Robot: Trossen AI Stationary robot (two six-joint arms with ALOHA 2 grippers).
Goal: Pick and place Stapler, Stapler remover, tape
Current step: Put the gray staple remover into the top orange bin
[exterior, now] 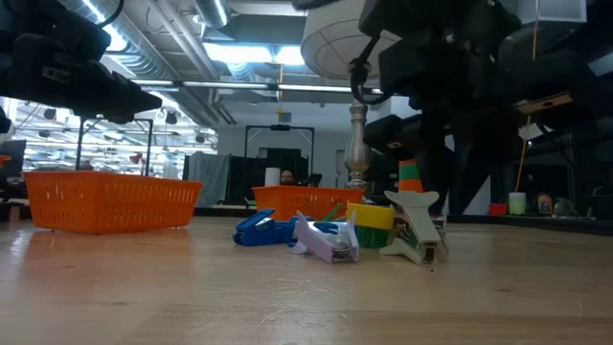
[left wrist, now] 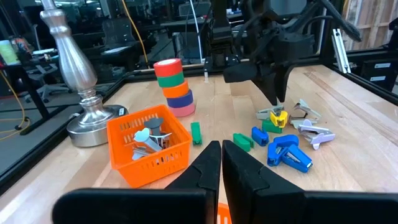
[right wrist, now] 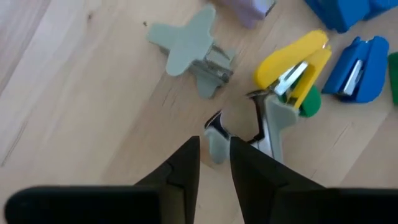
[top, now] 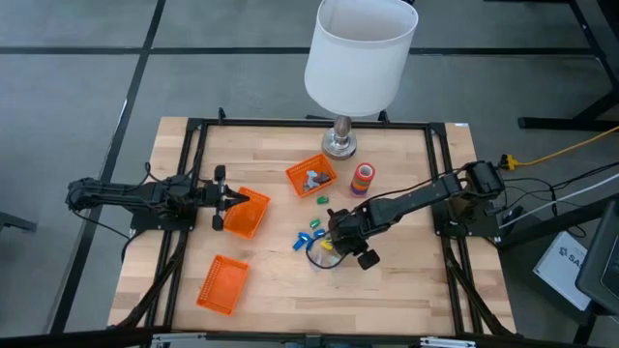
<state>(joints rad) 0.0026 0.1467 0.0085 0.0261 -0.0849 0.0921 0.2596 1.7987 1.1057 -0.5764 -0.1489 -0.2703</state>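
Observation:
Mid-table lies a cluster: blue staplers (left wrist: 289, 152) (right wrist: 357, 68), a yellow one (right wrist: 295, 65), green pieces and grey staple removers (right wrist: 193, 46). My right gripper (top: 331, 242) (right wrist: 215, 144) points steeply down over it, slightly open, its fingertips on either side of a grey staple remover (right wrist: 273, 127) (exterior: 414, 225) that stands on the wood. The tape rolls (top: 364, 177) (left wrist: 174, 87) stand stacked beside the lamp. At the table's left my left gripper (left wrist: 221, 158) (top: 224, 200) is shut on nothing, above an orange basket (top: 244, 215). My right gripper comes at the grey staple remover from above, slanting steeply down. One grey end of it (right wrist: 217, 148) shows in the gap between the fingertips (right wrist: 189, 155). Whether the fingers touch it, I cannot tell. The remover rests on the table.
A small orange basket (top: 311, 176) (left wrist: 149, 146) holding staple removers sits near the lamp base (top: 339, 145). A third orange basket (top: 222, 283) lies near the front left. A black frame (top: 193, 135) rims the wooden table. Bare wood lies at the front right.

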